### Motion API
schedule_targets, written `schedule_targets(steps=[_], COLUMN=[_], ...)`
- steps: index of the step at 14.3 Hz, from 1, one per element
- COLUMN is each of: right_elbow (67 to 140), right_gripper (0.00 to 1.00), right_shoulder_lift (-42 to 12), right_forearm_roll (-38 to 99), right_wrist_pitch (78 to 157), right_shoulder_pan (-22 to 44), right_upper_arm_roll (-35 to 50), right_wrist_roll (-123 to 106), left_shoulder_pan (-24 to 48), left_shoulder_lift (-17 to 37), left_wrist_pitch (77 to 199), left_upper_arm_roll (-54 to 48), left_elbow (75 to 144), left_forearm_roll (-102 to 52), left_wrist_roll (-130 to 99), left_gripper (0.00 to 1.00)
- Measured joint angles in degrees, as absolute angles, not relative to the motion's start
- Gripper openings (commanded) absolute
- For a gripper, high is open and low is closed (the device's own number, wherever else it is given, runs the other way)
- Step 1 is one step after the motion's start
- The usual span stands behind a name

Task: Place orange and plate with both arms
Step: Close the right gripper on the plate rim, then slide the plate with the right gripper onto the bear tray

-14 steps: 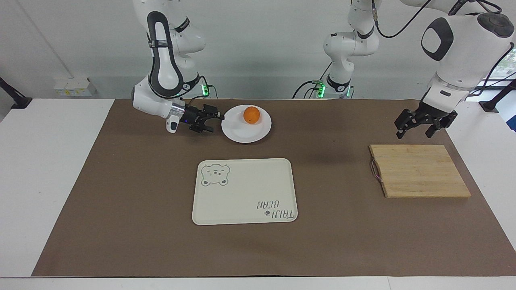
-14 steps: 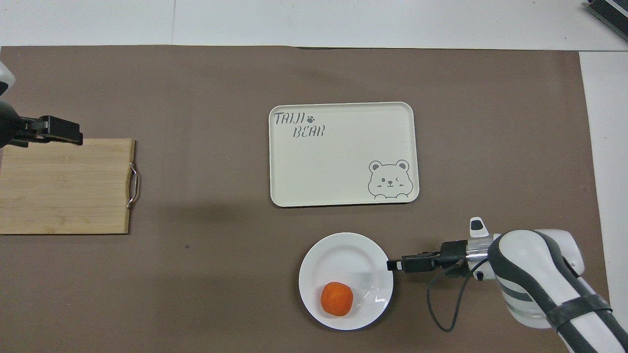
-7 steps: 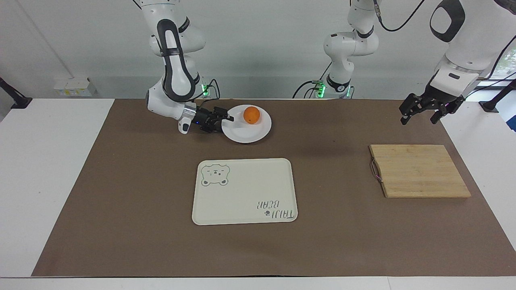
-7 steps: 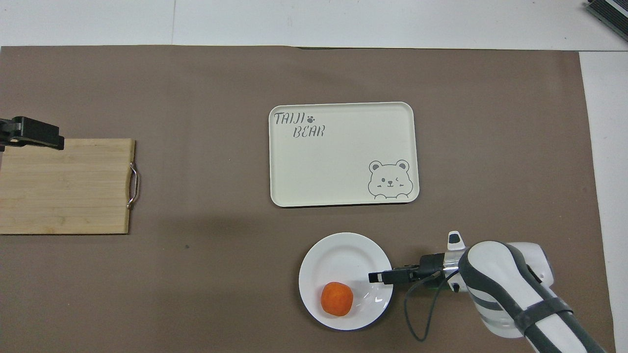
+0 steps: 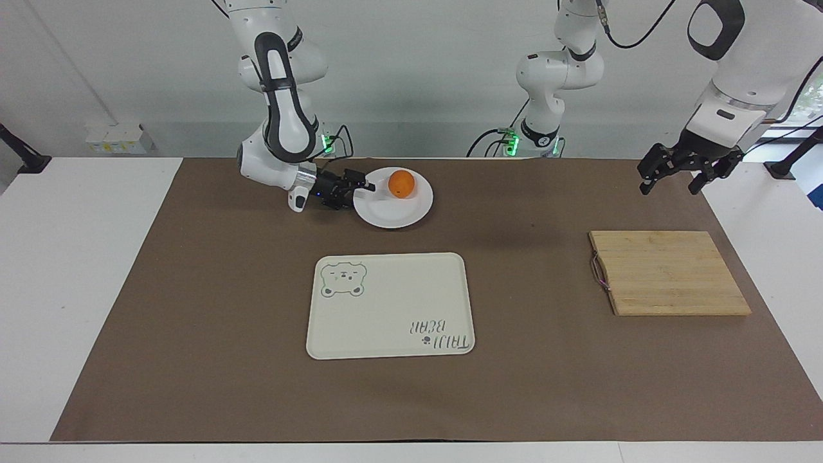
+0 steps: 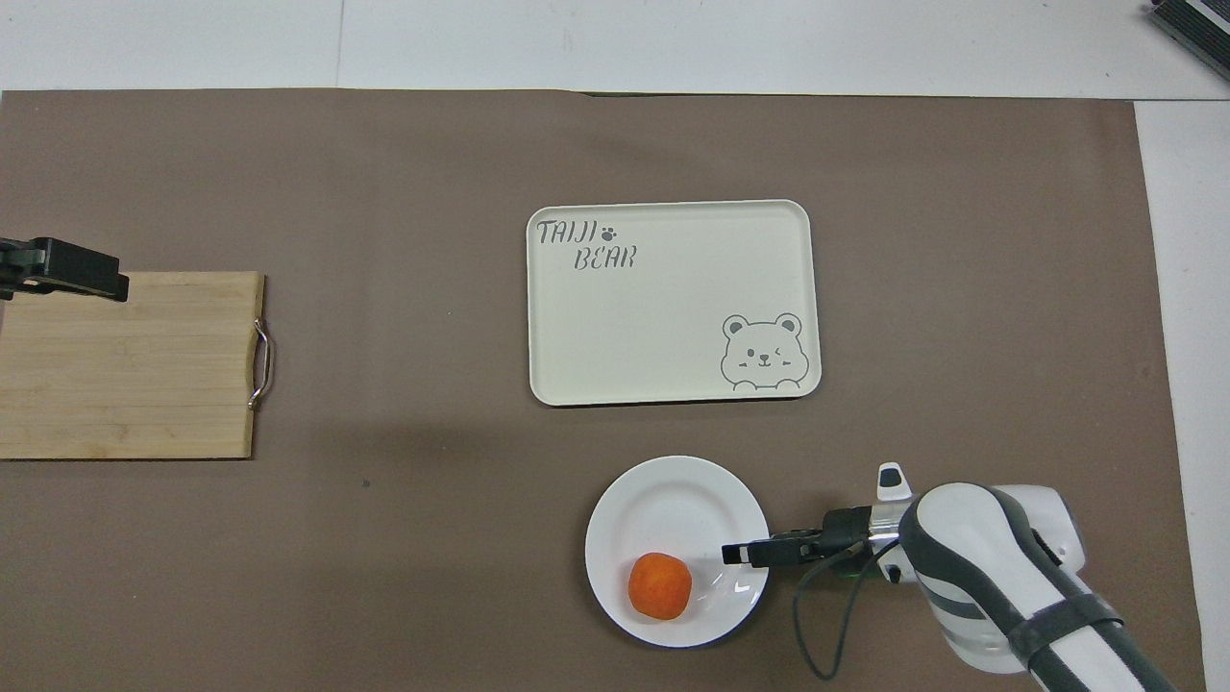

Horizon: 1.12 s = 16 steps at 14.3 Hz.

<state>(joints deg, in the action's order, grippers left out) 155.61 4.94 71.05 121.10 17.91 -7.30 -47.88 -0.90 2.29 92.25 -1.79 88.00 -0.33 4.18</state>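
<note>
The white plate [image 5: 386, 212] [image 6: 663, 500] lies near the robots' edge of the brown mat. The orange [image 5: 401, 184] [image 6: 659, 585] rests on it, on the part closest to the robots. My right gripper [image 5: 360, 193] [image 6: 745, 555] lies low and level at the plate's rim on the side toward the right arm's end. It is open, with its upper finger reaching over the rim, short of the orange. My left gripper [image 5: 670, 182] [image 6: 85, 273] hangs open in the air over the cutting board's edge at the left arm's end, holding nothing.
A cream tray [image 5: 392, 308] [image 6: 673, 317] with a bear drawing lies mid-table, farther from the robots than the plate. A wooden cutting board [image 5: 669, 273] [image 6: 125, 365] with a metal handle lies toward the left arm's end. A brown mat [image 5: 193, 321] covers the table.
My right gripper has slid in from beside the plate until its upper finger overlaps the rim. My left gripper has risen slightly, staying high above the cutting board. Plate and orange have not moved.
</note>
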Motion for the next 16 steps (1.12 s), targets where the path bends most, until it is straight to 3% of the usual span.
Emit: schedule_targets(steps=[1, 3, 5, 16], right_elbow=[155.87, 156.15, 156.18, 152.69], right_gripper=[0.17, 0.12, 0.00, 0.00], right_shoulder_lift=[4.94, 4.94, 4.94, 4.42], right_forearm_roll=[71.05, 71.05, 71.05, 71.10], right_wrist_pitch=[121.12, 121.36, 122.22, 122.54], right_shoulder_pan=[18.07, 18.26, 18.32, 18.41], right_upper_arm_roll=[-7.30, -7.31, -7.31, -7.35], right_wrist_roll=[-47.82, -47.72, -47.71, -43.50], left_shoulder_pan=[-0.98, -1.06, -1.08, -1.07], left_shoulder_lift=[2.28, 2.29, 2.27, 2.27], left_wrist_pitch=[92.05, 91.72, 91.69, 91.68], left_upper_arm_roll=[-1.79, -1.76, -1.69, -1.76], left_elbow=[88.01, 88.04, 88.04, 88.04], left_forearm_roll=[-0.33, -0.33, -0.33, -0.33], left_wrist_roll=[4.97, 5.96, 6.10, 6.24], left_gripper=[1.00, 1.00, 1.00, 1.00])
